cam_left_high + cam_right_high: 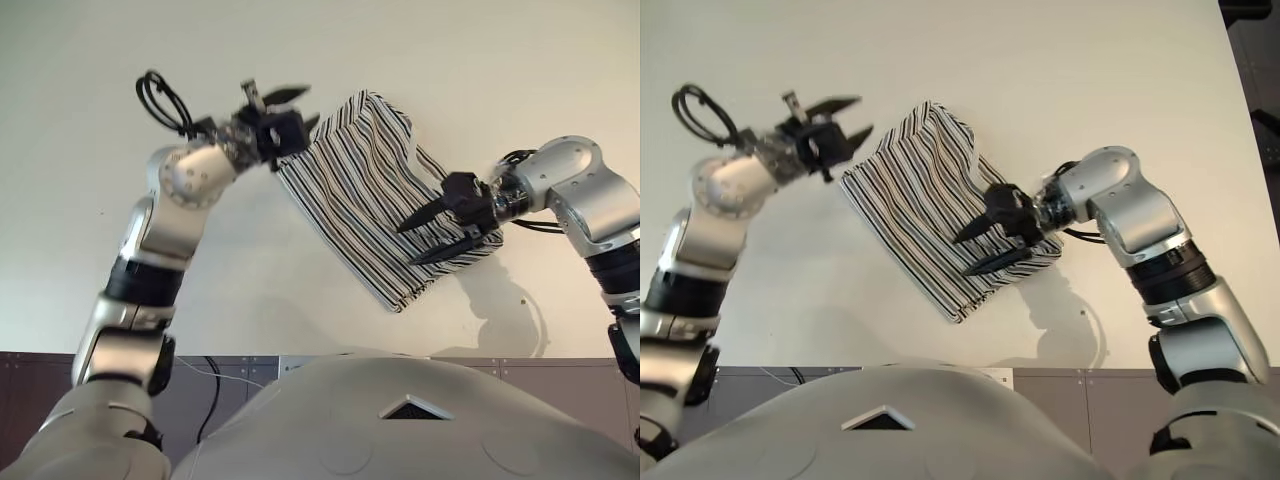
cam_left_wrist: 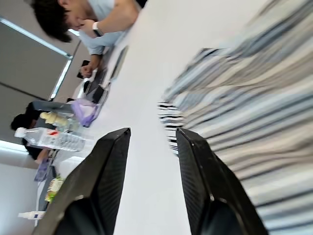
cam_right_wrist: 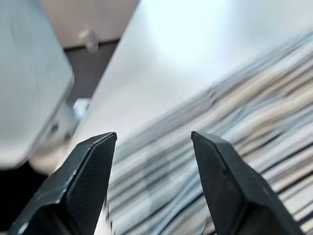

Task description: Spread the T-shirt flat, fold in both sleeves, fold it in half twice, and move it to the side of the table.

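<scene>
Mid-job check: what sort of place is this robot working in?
Likely a shared office or lab workspace: a long white table, with plastic bottles and a purple bag cluttered farther along it.

White table (image 1: 520,70) bears 1 T-shirt (image 1: 350,200) (striped, folded).

The left arm (image 1: 195,175) and right arm (image 1: 1130,215) are silver shells with rounded joints and black bands; a black cable (image 1: 175,115) loops at the left wrist. The left gripper (image 1: 310,106) and right gripper (image 1: 961,256) are black; their fingers (image 2: 205,181) taper, with a woven texture.
</scene>
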Tool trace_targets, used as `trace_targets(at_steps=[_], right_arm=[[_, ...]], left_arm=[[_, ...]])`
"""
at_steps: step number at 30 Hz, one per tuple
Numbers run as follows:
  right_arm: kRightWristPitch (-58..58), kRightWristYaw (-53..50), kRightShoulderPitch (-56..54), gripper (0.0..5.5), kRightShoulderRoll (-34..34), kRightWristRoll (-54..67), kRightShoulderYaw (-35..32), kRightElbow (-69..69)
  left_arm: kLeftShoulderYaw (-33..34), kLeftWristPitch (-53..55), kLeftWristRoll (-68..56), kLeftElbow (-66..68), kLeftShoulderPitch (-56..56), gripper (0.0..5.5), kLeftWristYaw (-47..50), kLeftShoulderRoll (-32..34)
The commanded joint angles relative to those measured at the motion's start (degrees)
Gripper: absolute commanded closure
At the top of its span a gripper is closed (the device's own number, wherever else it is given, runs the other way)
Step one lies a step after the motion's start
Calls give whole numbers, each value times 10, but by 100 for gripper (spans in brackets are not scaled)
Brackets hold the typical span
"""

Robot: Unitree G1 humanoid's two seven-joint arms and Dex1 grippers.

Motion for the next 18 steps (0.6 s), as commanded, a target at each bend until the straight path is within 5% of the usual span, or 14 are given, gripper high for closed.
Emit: trace_targets(at_steps=[1, 5, 18], right_arm=[[55, -44, -28, 268, -10, 22, -74, -10], [21, -60, -55, 268, -34, -7, -137, 68], [-58, -45, -40, 268, -55, -66, -154, 110]], left_arm=[[-32, 34, 23, -111, 110, 378, -12, 4], [-64, 40, 45, -125, 156, 378, 7, -27], [-163, 31, 88, -34, 177, 378, -22, -36]])
